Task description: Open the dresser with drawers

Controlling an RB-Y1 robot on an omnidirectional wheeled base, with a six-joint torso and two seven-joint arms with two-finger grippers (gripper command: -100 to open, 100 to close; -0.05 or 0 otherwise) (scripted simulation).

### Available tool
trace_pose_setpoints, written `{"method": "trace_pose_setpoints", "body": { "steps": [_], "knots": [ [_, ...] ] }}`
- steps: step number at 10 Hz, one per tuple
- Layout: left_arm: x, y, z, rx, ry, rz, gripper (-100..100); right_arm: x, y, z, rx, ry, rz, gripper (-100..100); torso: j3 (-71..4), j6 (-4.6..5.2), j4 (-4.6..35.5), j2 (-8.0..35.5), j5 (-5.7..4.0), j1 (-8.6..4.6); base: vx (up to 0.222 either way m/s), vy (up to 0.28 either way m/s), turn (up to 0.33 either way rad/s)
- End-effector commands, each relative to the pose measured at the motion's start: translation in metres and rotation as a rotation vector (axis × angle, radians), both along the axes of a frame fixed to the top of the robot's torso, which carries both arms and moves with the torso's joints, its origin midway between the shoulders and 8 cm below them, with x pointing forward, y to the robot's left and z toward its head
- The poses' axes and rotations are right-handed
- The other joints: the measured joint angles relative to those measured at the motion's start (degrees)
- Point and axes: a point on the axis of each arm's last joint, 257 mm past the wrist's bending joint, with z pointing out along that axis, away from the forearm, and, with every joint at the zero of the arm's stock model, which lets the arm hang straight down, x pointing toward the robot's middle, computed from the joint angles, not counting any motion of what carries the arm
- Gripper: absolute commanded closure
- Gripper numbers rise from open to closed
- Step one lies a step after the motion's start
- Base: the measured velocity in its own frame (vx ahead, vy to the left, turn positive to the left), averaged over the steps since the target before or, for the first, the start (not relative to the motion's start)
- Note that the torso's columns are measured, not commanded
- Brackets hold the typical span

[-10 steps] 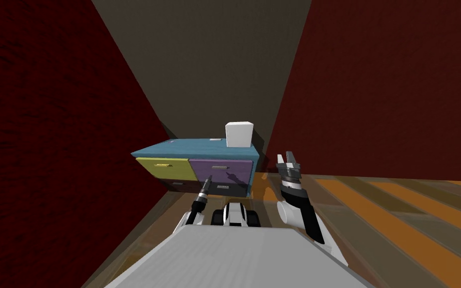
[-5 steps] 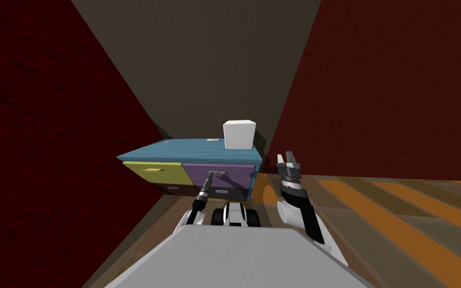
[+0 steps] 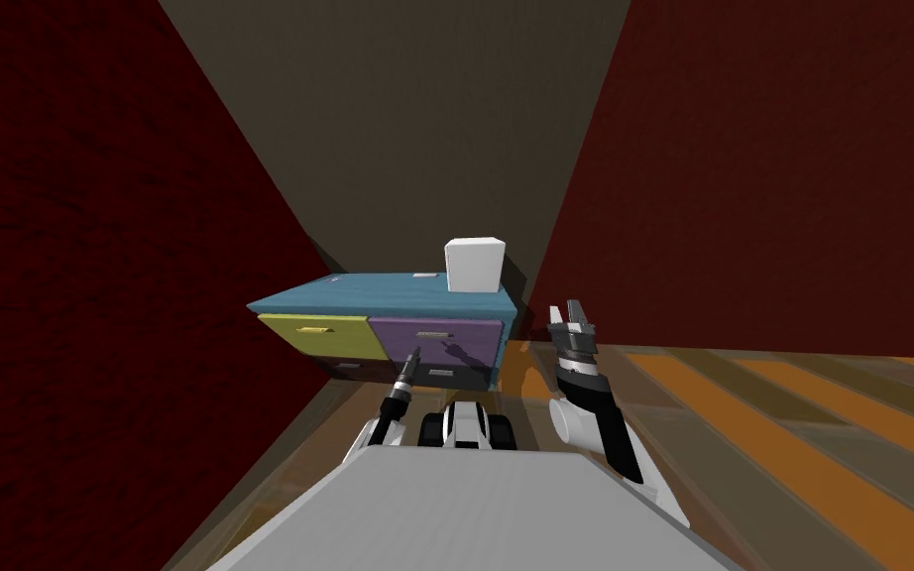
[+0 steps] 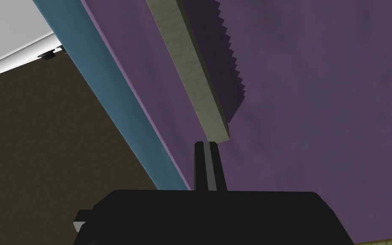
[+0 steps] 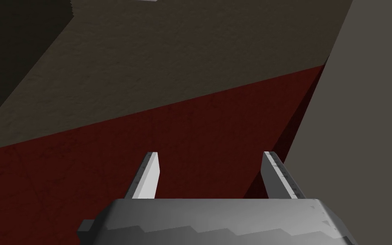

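Two matte fronts top the boxy dresser (image 3: 386, 292) mid-frame in your head view: yellow-green drawer (image 3: 316, 332) and purple drawer (image 3: 467, 342). Its flat blue top runs left to right, fronts facing you; a white cube (image 3: 475, 265) sits on its right end. Dark lower drawers (image 3: 455, 375) are hard to make out. Left gripper (image 4: 207, 144): blades pressed together, tips at the end of the purple drawer's grey bar handle (image 4: 186, 64), whose far end is cut off. Right gripper (image 3: 569, 315), right of the dresser: blades apart.

The right gripper (image 5: 209, 153) is seen from behind, with its grey body (image 5: 216, 221) laid across the near edge. Its two light grey fingers (image 5: 147, 178) are set wide apart, leaving an open gap between them. Fine marks are seen along one finger's edge.
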Motion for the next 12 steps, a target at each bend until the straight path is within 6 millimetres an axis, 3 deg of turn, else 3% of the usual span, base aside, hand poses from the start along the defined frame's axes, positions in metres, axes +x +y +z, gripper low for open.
{"method": "trace_pose_setpoints", "body": {
  "steps": [1, 2, 8, 9, 12],
  "knots": [
    [-0.002, 0.000, 0.001, 0.000, 0.000, -0.002, 100, 0.000, 0.000, 0.000, 0.000, 0.000, 0.000, 0, -0.16, 0.00, -0.07, -0.25, 0.00, -0.01, -0.087, -0.011, 0.004],
    [0.000, 0.000, -0.003, -0.002, 0.002, 0.001, -100, 0.000, 0.000, 0.000, 0.000, 0.000, 0.000, 0, -0.39, 0.00, -0.17, -0.65, 0.01, 0.06, 0.081, -0.001, -0.019],
    [0.006, 0.002, -0.004, -0.003, -0.001, 0.006, -100, 0.000, 0.000, 0.000, 0.000, 0.000, 0.000, 0, 0.01, 0.01, 0.01, 0.00, 0.00, -0.01, 0.120, 0.005, -0.013],
    [0.006, 0.002, -0.003, -0.003, 0.001, 0.007, 100, 0.000, 0.000, 0.000, 0.000, 0.000, 0.000, 0, -0.04, -0.01, -0.03, -0.04, 0.01, 0.03, 0.009, -0.001, 0.002],
    [-0.001, 0.000, 0.000, -0.004, 0.001, 0.000, 100, 0.000, 0.000, 0.000, 0.000, 0.000, 0.000, 0, 0.09, 0.00, 0.04, 0.16, 0.02, 0.05, -0.163, -0.001, 0.022]
  ]
}}
